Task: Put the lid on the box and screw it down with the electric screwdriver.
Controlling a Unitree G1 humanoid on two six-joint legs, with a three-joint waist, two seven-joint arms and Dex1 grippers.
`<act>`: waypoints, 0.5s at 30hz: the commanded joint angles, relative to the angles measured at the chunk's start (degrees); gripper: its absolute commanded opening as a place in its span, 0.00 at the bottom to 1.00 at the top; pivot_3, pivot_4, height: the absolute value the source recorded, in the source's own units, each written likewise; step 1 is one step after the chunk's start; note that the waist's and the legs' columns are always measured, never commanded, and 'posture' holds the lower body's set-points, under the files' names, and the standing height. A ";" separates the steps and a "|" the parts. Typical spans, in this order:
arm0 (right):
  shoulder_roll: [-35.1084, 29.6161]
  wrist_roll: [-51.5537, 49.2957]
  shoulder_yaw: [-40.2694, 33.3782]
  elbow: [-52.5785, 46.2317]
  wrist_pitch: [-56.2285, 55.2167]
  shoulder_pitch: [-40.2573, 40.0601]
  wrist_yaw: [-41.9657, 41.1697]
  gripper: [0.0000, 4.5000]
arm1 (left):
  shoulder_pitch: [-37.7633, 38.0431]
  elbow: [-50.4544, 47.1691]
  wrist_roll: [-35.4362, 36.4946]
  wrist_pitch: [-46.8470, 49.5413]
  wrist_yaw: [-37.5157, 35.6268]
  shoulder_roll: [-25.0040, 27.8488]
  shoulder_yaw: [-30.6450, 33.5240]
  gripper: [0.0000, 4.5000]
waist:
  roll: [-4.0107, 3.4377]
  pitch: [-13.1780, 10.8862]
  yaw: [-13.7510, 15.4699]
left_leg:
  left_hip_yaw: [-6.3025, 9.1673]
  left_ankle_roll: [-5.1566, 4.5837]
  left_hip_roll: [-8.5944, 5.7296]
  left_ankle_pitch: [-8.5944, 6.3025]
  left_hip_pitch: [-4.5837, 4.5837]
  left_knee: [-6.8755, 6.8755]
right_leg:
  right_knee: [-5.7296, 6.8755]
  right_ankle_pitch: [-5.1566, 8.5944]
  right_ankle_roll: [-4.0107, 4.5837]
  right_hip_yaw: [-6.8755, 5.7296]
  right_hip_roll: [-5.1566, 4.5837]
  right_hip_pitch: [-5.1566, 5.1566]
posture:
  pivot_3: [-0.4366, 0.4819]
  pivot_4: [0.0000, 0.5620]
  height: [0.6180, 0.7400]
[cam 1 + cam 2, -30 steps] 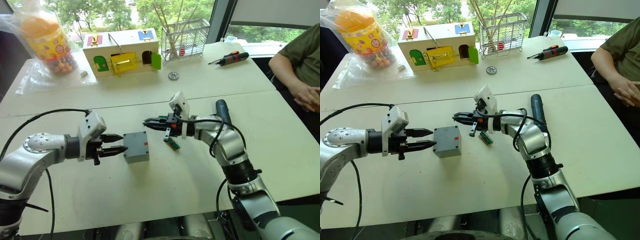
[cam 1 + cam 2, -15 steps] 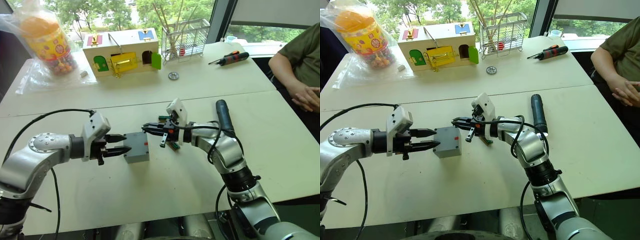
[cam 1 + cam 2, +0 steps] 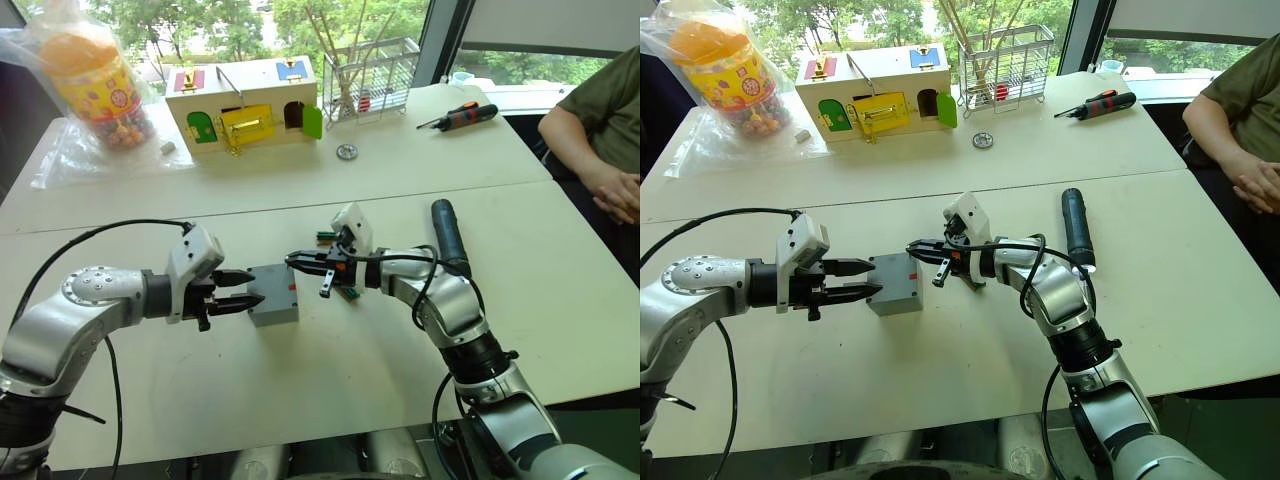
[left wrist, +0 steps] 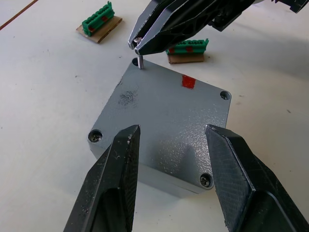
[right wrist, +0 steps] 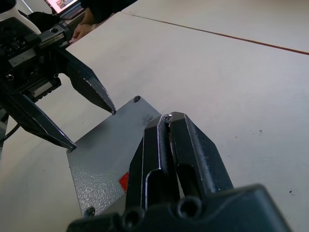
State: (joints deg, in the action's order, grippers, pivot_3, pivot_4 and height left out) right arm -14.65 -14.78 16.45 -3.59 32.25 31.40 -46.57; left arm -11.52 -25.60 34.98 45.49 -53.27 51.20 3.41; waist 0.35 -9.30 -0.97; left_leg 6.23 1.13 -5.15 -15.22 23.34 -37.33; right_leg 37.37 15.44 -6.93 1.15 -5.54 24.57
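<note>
The grey box (image 3: 276,310) stands mid-table with the lid (image 4: 159,111) lying flat on top, a red mark on the upper face. Screw heads show in three lid corners. My right gripper (image 3: 290,258) is shut on a small screw (image 4: 140,62), which stands upright at the fourth, far corner hole. My left gripper (image 3: 252,288) is open, level with the box's left side, its fingers (image 4: 120,159) reaching over the near edge of the lid without touching. The electric screwdriver (image 3: 445,235) lies on the table beyond my right forearm, held by nothing.
Two green terminal blocks (image 4: 99,21) lie just to the right of the box. Further back are a wooden box with coloured doors (image 3: 245,105), a wire basket (image 3: 370,75), a bagged candy jar (image 3: 95,80) and a manual screwdriver (image 3: 460,117). A person (image 3: 600,130) sits at the right edge.
My right gripper has come down and in toward the box's far corner with the screw. My left gripper has slid right, closer to the box.
</note>
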 commanded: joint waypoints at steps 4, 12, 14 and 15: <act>-0.36 -0.35 -1.01 0.12 -0.92 0.68 0.18 0.01 | -0.65 -0.15 -0.65 -1.44 0.07 -0.13 0.47 0.48 | 0.00 0.00 0.00 | 0.00 0.00 0.00 0.00 0.00 0.00 | 0.00 0.00 0.00 0.00 0.00 0.00 | 0.48 0.27 1.00; -0.50 -0.24 -0.95 0.54 -1.11 0.87 0.32 0.01 | -1.23 0.54 -1.24 -2.03 -0.16 -0.66 -0.23 0.48 | 0.00 0.00 0.05 | 0.00 0.00 0.00 0.00 0.00 0.00 | 0.00 0.00 0.00 0.00 0.00 0.00 | 0.48 0.27 1.00; -0.66 0.23 -0.34 0.54 -1.53 0.64 0.10 0.01 | -1.38 0.63 -1.33 -2.14 -0.14 -0.77 -0.50 0.48 | 0.00 0.00 0.03 | 0.00 0.00 0.00 0.00 0.00 0.00 | 0.00 0.00 0.00 0.00 0.00 0.00 | 0.48 0.27 1.00; -0.66 0.35 -0.07 0.46 -1.65 0.52 0.02 0.01 | -1.45 0.65 -1.34 -2.15 -0.14 -0.82 -0.60 0.48 | 0.00 0.00 0.02 | 0.00 0.00 0.00 0.00 0.00 0.00 | 0.00 0.00 0.00 -0.01 0.00 0.00 | 0.48 0.27 1.00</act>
State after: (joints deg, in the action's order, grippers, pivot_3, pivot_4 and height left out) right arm -15.24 -14.62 16.49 -2.13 31.72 31.45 -46.44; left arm -12.13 -24.74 34.12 44.31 -53.32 50.48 2.88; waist 0.35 -9.30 -0.95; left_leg 6.23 1.13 -5.15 -15.22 23.34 -37.33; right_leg 37.37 15.44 -6.93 1.15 -5.54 24.56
